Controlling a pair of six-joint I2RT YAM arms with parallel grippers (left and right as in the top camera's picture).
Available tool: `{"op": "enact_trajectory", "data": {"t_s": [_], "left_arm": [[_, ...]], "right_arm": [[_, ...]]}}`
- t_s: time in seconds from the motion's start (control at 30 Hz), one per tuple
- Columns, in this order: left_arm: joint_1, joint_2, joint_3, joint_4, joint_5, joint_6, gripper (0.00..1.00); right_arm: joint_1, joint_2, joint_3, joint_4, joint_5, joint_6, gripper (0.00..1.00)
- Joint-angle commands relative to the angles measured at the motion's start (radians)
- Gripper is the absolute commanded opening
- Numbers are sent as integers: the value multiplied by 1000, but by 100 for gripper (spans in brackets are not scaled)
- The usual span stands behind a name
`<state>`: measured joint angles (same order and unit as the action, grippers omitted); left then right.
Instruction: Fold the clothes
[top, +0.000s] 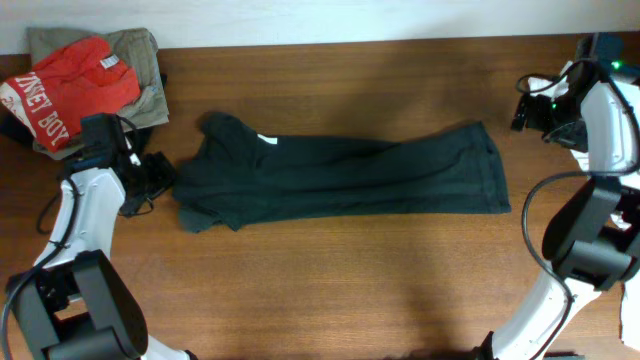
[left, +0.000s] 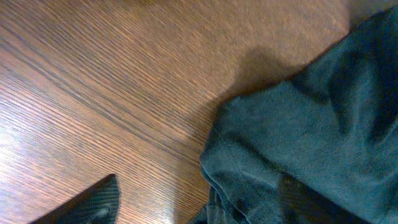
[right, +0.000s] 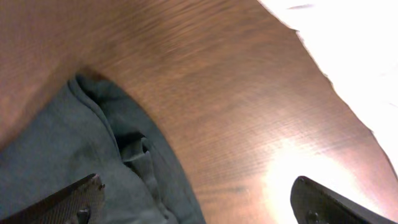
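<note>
The black T-shirt (top: 340, 175) lies flat on the table (top: 330, 280), folded lengthwise into a long band, with its white neck tag (top: 268, 139) showing near the collar end and the hem at the opposite end. I see no lettering on the upper face.

My left gripper (top: 168, 180) sits just beside the T-shirt's collar end, low over the wood. On the left wrist camera one finger (left: 93, 202) is far out at the frame's edge over bare wood, clear of the cloth. I can't make out the other finger, but the jaws read as spread, pinching nothing.

My right gripper (top: 527, 108) is just beyond the T-shirt's hem corner. Its wrist view shows both fingers (right: 74, 199) wide apart, the hem edge below them, nothing pinched.

Past the T-shirt's collar end, a red garment (top: 70, 90) with white letters lies on an olive garment (top: 140, 50).
</note>
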<state>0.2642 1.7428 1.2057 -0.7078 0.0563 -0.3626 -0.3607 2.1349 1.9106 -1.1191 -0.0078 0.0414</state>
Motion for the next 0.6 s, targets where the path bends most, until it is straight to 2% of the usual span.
{"op": "enact_trajectory", "data": {"t_s": [0.0,0.07,0.3,0.37,0.47,0.57], "left_arm": [[-8,-4,-45,19,-52,2,87],[-8,-4,-58,14,-64,2,95],[-8,-4,-64,14,-64,2,95],[-8,-4,-64,14,-64,2,96],[-8,-4,-64,16,-64,1,95],[-8,-4,-64,24,-64,1,95]], "right_arm": [[-13,98,5,5,-231,-207,99],[-23,139,5,3,-290,-207,99],[-74,164,3,5,-375,-344,99],[-113,165,-8,3,-473,-378,99],[-130,165,-67,24,-574,-390,99],[-117,165,-148,69,-591,-389,99]]}}
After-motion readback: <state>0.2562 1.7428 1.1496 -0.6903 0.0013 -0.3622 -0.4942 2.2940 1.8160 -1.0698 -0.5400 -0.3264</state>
